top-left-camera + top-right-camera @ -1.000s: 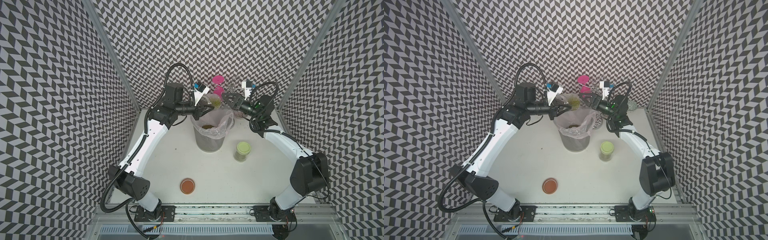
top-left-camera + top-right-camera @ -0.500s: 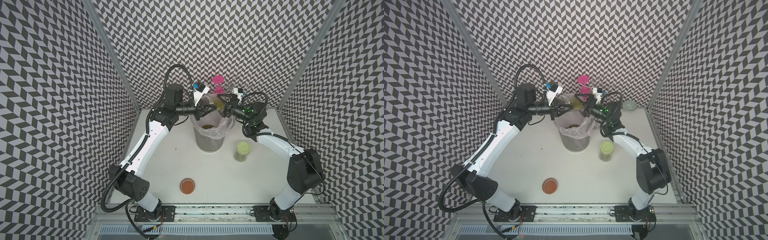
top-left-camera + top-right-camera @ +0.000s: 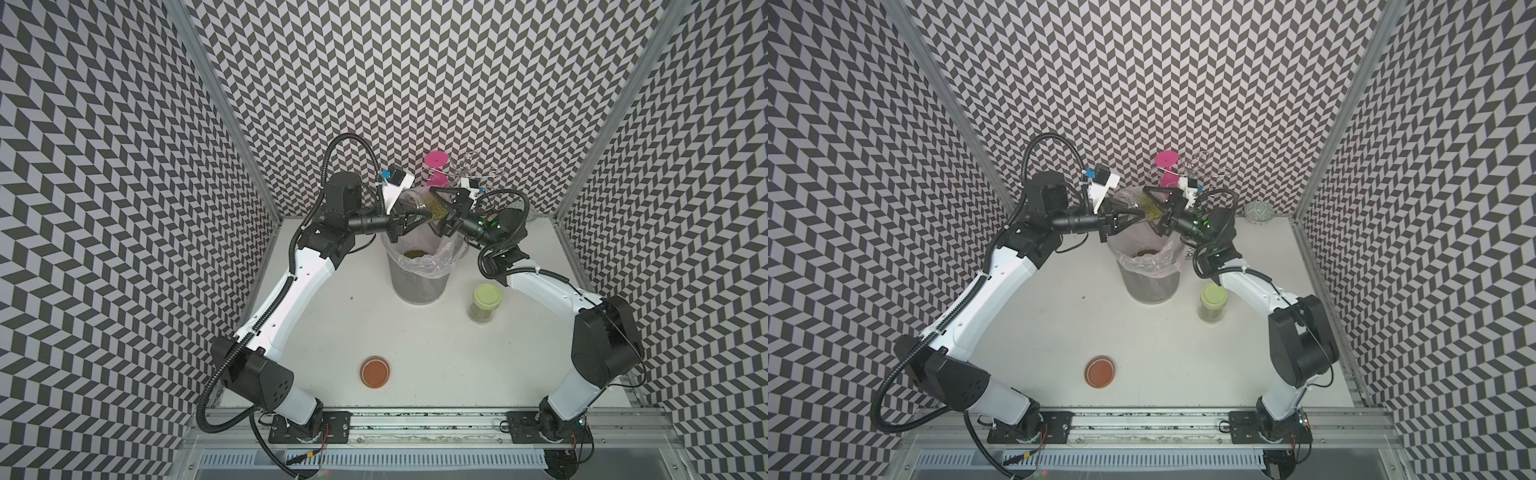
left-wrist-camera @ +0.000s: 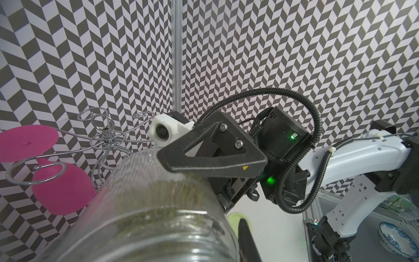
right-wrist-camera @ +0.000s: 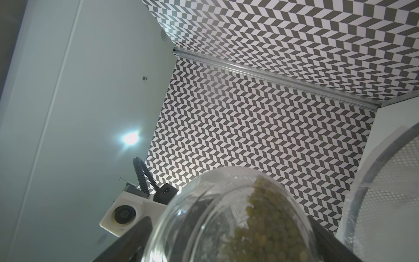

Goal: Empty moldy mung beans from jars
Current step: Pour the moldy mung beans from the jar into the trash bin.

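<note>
Open jar (image 3: 419,203) held on its side above the lined bin (image 3: 415,286) so its mung beans (image 5: 256,226) can drop in: your left fingers (image 3: 411,218) pinch narrowly at the mouth end; your right fingers (image 4: 226,165) straddle the base, wide, contact unclear; the green-lidded jar (image 3: 484,305) stands unopened on the tabletop (image 3: 415,353)

The open jar (image 3: 415,198) — clear glass, no lid — hangs on its side in the air at the far middle, above the lined bin (image 3: 415,284). Its mouth points left, and a clump of olive-green mung beans (image 3: 437,210) sits in its right, base end. A small heap of beans (image 3: 413,253) lies down in the bin. The second jar (image 3: 482,309) stands upright just right of the bin, its pale green lid on and beans showing through the glass — a round orange-brown lid (image 3: 376,371) lies flat on the near counter (image 3: 332,332), well apart.
</note>
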{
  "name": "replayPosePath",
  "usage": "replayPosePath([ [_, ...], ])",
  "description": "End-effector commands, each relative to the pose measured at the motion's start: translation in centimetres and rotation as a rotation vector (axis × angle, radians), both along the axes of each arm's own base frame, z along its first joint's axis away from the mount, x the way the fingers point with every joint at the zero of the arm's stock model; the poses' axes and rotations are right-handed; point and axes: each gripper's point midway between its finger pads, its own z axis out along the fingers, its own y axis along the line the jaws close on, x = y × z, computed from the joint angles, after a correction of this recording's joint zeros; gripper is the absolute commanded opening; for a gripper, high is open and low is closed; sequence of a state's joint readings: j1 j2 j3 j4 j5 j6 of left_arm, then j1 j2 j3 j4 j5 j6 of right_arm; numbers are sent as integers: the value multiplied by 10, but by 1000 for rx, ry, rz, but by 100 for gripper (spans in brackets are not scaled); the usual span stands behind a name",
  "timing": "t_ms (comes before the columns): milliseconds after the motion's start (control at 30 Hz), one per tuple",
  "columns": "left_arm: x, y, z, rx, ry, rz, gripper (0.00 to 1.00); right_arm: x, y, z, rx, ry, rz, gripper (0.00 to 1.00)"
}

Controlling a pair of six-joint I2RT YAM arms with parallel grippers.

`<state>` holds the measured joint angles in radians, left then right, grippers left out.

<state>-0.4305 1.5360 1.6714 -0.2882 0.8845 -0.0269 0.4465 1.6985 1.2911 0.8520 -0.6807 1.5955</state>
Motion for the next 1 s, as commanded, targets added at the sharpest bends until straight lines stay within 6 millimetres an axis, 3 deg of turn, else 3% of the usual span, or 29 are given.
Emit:
replayPosePath([
  [0, -17, 2, 40, -77, -143, -38, 0, -11, 2, 18, 62, -50, 28, 99],
  [133, -12, 2, 30, -71, -129, -21, 0, -12, 0, 23, 68, -63, 15, 97],
  [400, 3, -2, 5, -56, -79, 6, 0, -9, -2, 22, 45, -67, -29, 76],
  [867, 7, -2, 0, -58, -65, 16, 0, -2, -1, 16, -21, -82, -76, 70],
  [967, 10, -1, -2, -51, -59, 35, 15, 1, -1, 13, -30, -80, -86, 70],
])
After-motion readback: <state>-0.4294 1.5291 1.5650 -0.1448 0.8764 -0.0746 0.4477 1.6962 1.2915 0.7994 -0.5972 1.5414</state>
